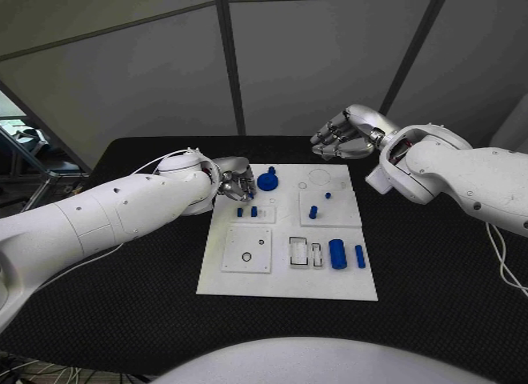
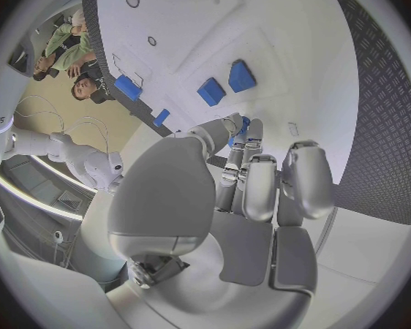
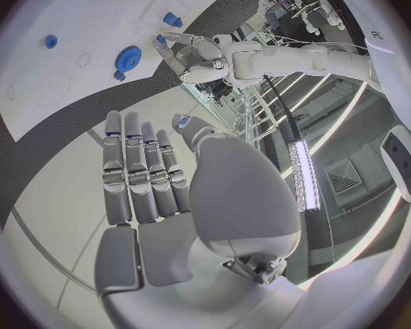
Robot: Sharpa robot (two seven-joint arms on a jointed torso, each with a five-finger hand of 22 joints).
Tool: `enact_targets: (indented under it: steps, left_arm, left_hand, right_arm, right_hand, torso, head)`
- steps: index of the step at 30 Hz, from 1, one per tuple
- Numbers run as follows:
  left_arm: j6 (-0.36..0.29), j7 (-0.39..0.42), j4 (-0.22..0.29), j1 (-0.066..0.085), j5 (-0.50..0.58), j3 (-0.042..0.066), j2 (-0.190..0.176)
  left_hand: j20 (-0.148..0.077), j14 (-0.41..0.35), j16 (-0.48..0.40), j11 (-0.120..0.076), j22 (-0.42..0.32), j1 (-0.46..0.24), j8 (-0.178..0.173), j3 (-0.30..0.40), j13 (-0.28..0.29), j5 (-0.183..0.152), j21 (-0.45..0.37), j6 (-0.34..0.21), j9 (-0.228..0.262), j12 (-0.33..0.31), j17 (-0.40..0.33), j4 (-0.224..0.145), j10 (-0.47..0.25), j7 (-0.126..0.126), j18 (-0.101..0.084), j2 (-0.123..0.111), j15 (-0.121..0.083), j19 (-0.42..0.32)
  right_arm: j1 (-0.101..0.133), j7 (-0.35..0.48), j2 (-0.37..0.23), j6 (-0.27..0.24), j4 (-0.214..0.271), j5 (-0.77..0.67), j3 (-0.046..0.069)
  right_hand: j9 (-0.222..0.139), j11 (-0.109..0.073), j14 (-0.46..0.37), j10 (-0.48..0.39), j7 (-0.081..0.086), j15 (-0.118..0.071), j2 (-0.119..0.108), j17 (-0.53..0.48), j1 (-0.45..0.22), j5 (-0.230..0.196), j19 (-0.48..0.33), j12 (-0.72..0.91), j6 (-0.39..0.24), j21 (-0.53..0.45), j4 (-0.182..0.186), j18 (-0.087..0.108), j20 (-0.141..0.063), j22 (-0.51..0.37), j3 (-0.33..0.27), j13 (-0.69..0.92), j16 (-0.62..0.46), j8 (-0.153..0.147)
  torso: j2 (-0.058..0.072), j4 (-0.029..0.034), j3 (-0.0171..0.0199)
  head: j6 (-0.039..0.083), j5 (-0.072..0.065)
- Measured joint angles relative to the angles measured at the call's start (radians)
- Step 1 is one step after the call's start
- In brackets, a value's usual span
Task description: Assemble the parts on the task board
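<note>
The left hand (image 1: 233, 178), fingers curled around a small blue part (image 2: 243, 129), hovers at the task board's (image 1: 290, 284) far-left edge just beside the blue gear (image 1: 268, 180), while the empty, open-fingered right hand (image 1: 347, 132) hangs beyond the far edge.

Left hand (image 1: 233, 178) fingertips: in the head view hidden behind its own knuckles at the task board's (image 1: 287, 284) edge; contact with the blue gear (image 1: 268, 180) cannot be told.
Left hand grip: in the left wrist view a blue piece (image 2: 243, 129) shows partly behind the fingers (image 2: 257, 175); held or merely beyond them, unclear.
Small pegs (image 1: 247, 212): some round, some blocky.
Right arm: cut off by the picture's right edge.
</note>
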Motion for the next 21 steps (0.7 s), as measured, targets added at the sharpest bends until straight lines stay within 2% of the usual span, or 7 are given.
enact_targets:
  steps: [9,18,21]
  left_arm:
    - [0.009,-0.008,0.003,-0.002,0.000,-0.001,-0.008]
    - [0.000,-0.009,0.008,-0.002,0.000,-0.001,-0.015]
    - [-0.006,-0.009,0.011,-0.002,0.000,-0.001,-0.021]
  left_hand:
    - [0.000,0.000,0.000,-0.004,0.000,-0.019,-0.003,-0.003,0.006,0.000,-0.006,-0.112,-0.015,-0.019,-0.004,-0.003,0.004,-0.011,0.000,-0.019,0.000,0.000]
    - [0.000,0.000,0.004,-0.004,0.000,-0.018,-0.003,-0.008,0.009,0.000,-0.012,-0.157,-0.014,-0.025,-0.004,-0.003,0.004,-0.021,0.000,-0.018,0.000,0.000]
    - [0.000,0.000,0.004,-0.004,0.000,-0.018,-0.003,-0.008,0.009,0.000,-0.012,-0.166,-0.014,-0.025,-0.004,-0.003,0.004,-0.020,0.000,-0.018,0.000,0.000]
  right_arm:
    - [0.000,0.000,-0.001,0.000,-0.001,0.000,0.000]
    - [0.000,0.000,-0.001,0.000,-0.003,-0.002,0.000]
    - [0.000,-0.002,-0.003,0.000,-0.007,-0.008,0.000]
  right_hand:
    - [0.000,0.000,0.000,0.000,0.000,0.000,0.000,0.000,0.000,0.000,0.000,0.000,0.000,0.000,0.000,0.000,0.000,0.000,0.000,0.000,0.000,0.000]
    - [0.000,0.000,0.000,0.000,0.000,0.000,0.000,-0.001,0.000,0.000,0.000,0.000,0.000,-0.004,0.000,0.000,0.000,-0.001,0.000,0.000,-0.004,0.000]
    - [-0.001,0.008,0.000,-0.019,0.008,0.000,0.000,-0.003,0.000,0.000,0.000,0.000,-0.017,-0.008,0.000,0.000,0.000,-0.005,0.000,-0.002,-0.008,0.000]
  torso:
    - [0.000,0.0011,-0.0001]
    - [0.000,0.0013,-0.0004]
    - [0.000,0.0013,-0.0005]
  head:
    - [0.000,-0.001]
    - [0.000,0.001]
    - [0.000,0.001]
